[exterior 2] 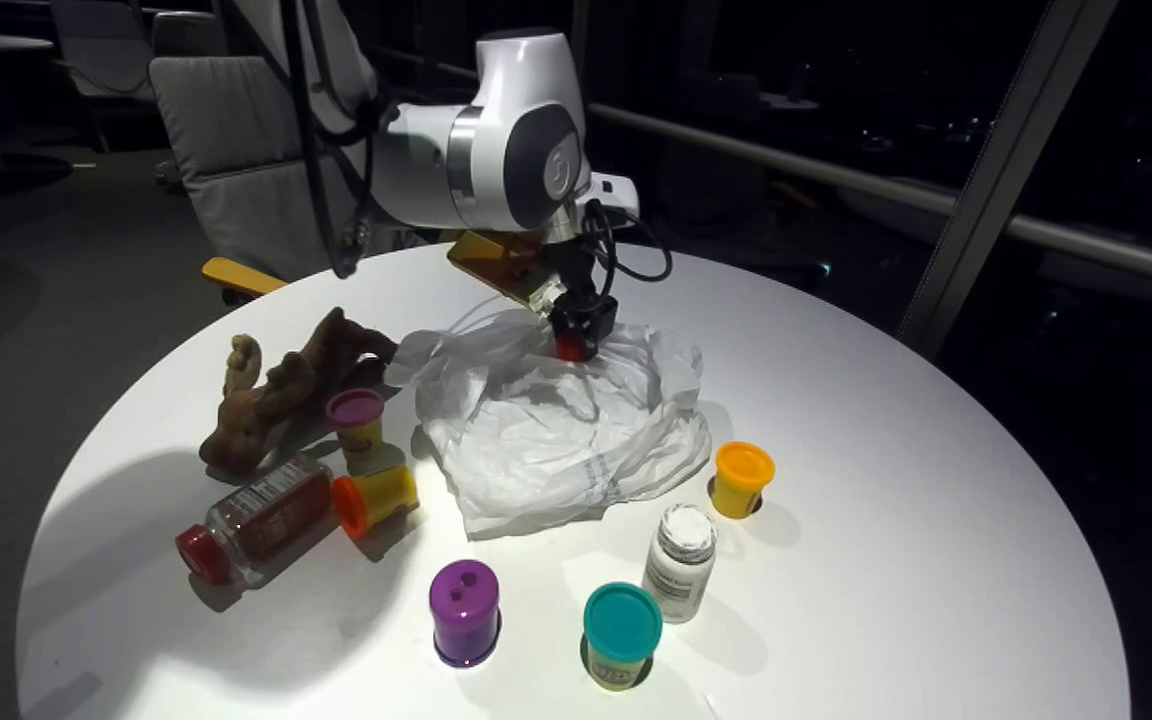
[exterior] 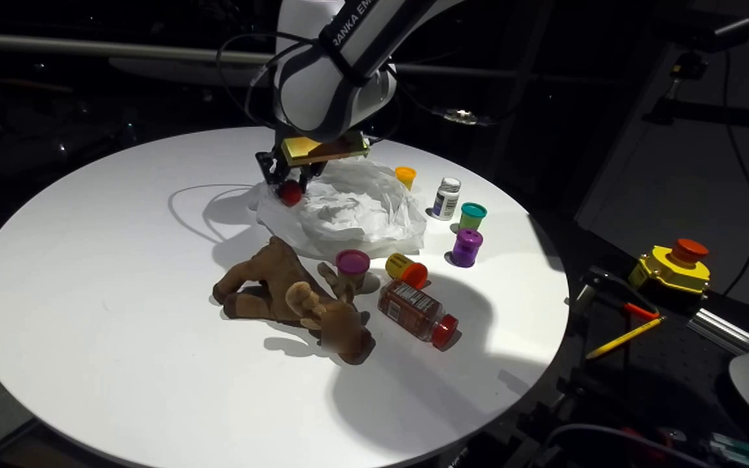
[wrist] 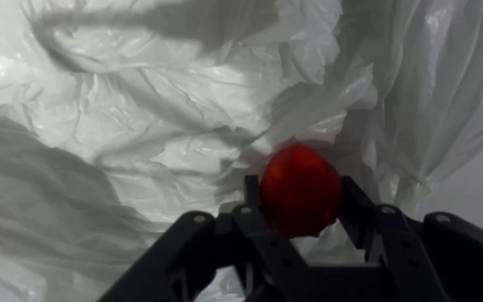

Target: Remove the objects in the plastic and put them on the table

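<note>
Red rounded object point(exterior: 290, 194), material indeterminate, is located at one side of the wrinkled, translucent white plastic bag point(exterior 2: 536, 490), against or just above its folds. The end effector point(wrist: 299, 180) is partly closed, one finger on each flank of this object, and appears to have a grip on it. Placement of this object on the round white counter point(exterior: 121, 325) is not yet done. Outside the bag, the counter carries a lying brown antlered plush animal point(exterior: 277, 273); upright, a purple-lidded tub point(exterior 2: 357, 425), a purple cylinder point(exterior 2: 465, 613) with two holes in its top, a teal-lidded tub point(exterior 2: 621, 635), a white labelled bottle point(exterior 2: 679, 565) and an orange-lidded yellow tub point(exterior 2: 740, 480); on their sides, a yellow tub with an orange-red lid point(exterior 2: 376, 497) and a clear plastic bottle with a red cap point(exterior 2: 266, 520). Judged from this layout, unloading is well advanced; lift-out and set-down of the red object remain. Items concealed under the folds cannot be ruled out. Obstructions: loose bag film surrounds the fingertips and may be dragged along during lifting; the plush animal and purple-lidded tub, near the bag, restrict set-down on that side. A yellow housing with a red button point(exterior: 667, 272) stands beyond the counter edge.
</note>
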Motion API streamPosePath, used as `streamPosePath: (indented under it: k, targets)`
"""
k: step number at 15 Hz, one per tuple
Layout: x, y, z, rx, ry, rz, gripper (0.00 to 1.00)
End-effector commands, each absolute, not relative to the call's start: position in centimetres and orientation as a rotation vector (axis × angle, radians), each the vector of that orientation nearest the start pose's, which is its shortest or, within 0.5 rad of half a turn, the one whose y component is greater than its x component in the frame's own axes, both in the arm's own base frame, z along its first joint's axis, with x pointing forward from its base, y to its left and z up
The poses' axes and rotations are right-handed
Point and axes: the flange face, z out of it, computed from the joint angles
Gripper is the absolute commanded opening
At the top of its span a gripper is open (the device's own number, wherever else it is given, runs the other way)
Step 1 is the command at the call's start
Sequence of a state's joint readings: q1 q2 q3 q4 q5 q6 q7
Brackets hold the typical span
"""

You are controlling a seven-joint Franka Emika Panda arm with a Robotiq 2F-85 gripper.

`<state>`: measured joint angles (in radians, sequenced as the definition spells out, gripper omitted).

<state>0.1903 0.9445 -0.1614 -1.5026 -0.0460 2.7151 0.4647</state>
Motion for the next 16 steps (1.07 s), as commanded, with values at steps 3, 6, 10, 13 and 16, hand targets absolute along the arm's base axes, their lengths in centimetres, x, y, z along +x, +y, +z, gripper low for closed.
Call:
streamPosePath:
  k: [3,6,10,13,16]
  targets:
    - [69.7,4.4,16.9,-3.084,0.487,-0.214,0.23]
    - [66.5,3.1,18.5,-3.066,0.541,-0.099,0.23]
    - [62.0,1.4,21.5,-3.038,0.62,-0.108,0.23]
    - [57.8,0.2,22.9,-3.036,0.668,-0.057,0.23]
    - [53.2,-0.4,22.4,-3.055,0.663,-0.055,0.23]
